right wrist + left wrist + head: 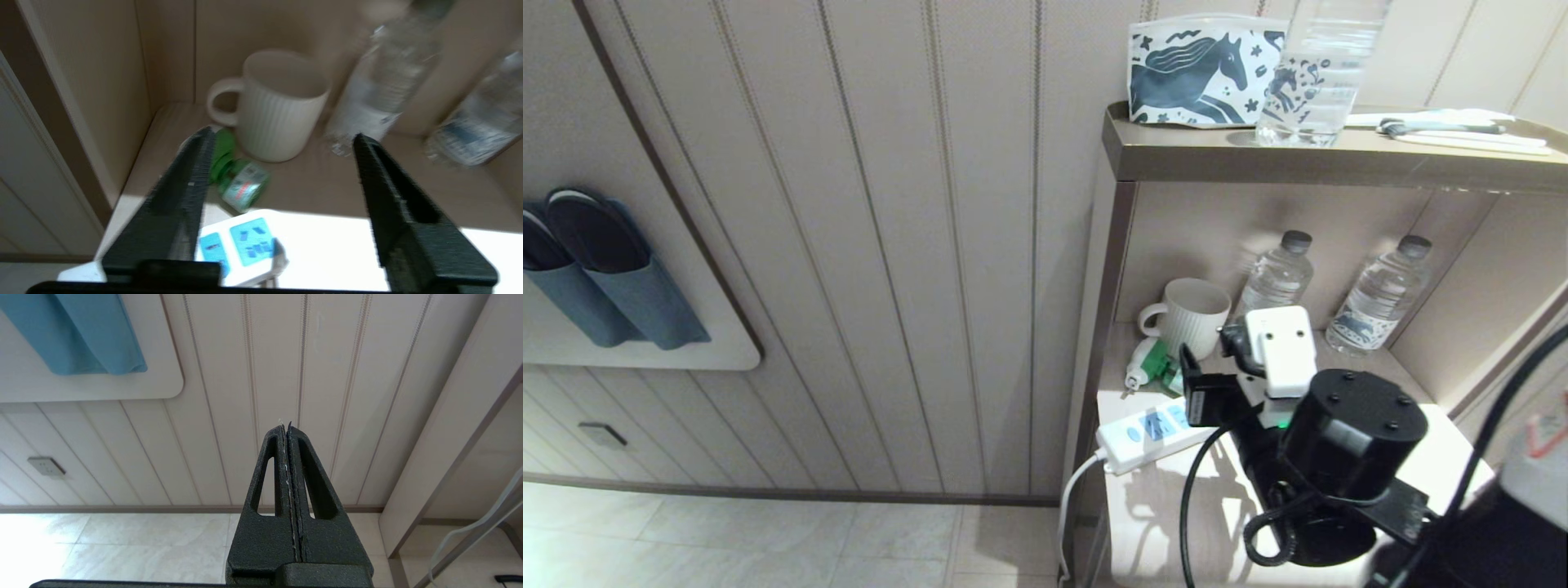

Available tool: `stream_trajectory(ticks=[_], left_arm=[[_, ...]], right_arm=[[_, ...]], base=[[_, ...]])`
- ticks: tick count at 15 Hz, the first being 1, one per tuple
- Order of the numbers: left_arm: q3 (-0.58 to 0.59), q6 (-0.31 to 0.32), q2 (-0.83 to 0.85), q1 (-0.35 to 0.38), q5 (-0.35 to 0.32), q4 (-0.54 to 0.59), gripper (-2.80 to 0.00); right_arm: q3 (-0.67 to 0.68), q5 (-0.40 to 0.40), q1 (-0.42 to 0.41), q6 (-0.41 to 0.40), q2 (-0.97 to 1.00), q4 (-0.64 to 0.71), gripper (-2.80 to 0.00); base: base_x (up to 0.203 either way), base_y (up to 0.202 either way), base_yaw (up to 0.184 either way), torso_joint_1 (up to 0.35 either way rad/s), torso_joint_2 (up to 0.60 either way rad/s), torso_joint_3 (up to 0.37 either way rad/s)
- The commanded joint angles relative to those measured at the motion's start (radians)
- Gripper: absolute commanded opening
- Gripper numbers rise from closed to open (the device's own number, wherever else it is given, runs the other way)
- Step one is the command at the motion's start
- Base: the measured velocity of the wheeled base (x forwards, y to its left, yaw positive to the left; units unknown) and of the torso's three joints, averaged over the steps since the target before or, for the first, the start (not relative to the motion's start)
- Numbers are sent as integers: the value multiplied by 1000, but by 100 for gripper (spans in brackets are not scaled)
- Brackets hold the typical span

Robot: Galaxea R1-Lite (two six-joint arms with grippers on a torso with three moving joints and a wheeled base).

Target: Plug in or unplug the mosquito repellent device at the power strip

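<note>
The mosquito repellent device (pixel 1148 364) lies on its side on the lower shelf, unplugged, between the mug and the end of the power strip (pixel 1125 439). In the right wrist view the device (pixel 239 181) shows its green bottle just beyond the power strip (pixel 245 245), whose blue socket panels are bare. My right gripper (pixel 1207 366) hovers over the strip's far end, open and holding nothing; the right gripper (pixel 282 136) has the device close to one finger (pixel 192 175). My left gripper (pixel 286 426) is shut and empty, parked low facing the wall and floor.
A white ribbed mug (pixel 1191 314) and two water bottles (pixel 1278 273) (pixel 1380 294) stand at the back of the shelf. The side panel (pixel 1107 327) walls its left. Above, a top shelf (pixel 1258 155) holds a horse-print pouch, a bottle and toothbrushes. The strip's cord (pixel 1068 506) hangs down.
</note>
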Motion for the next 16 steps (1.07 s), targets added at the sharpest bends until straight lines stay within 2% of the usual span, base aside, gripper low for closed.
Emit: stream_trajectory(ticks=[1,3,7,9,11,14,16], left_arm=[[0,1,1,0,0,-1,-280],[0,1,1,0,0,-1,-280],[0,1,1,0,0,-1,-280],[0,1,1,0,0,-1,-280],[0,1,1,0,0,-1,-280],[0,1,1,0,0,-1,-280],[0,1,1,0,0,-1,-280]], right_arm=[[52,4,-1,-39,-176,41,-280],[78,28,-16,-44,-261,174,-280],[117,100,-84,-40,-646,573,-280],[141,128,-127,-39,-765,758,-280],[176,168,-197,-37,-1013,956,-280],[264,287,-330,-12,-1352,1241,-280],[340,404,-426,65,-1499,1370,-280]], base=[[0,0,0,0,0,0],[0,0,0,0,0,0],[0,0,0,0,0,0],[0,0,0,0,0,0],[0,0,0,0,0,0],[0,0,0,0,0,0],[0,0,0,0,0,0]])
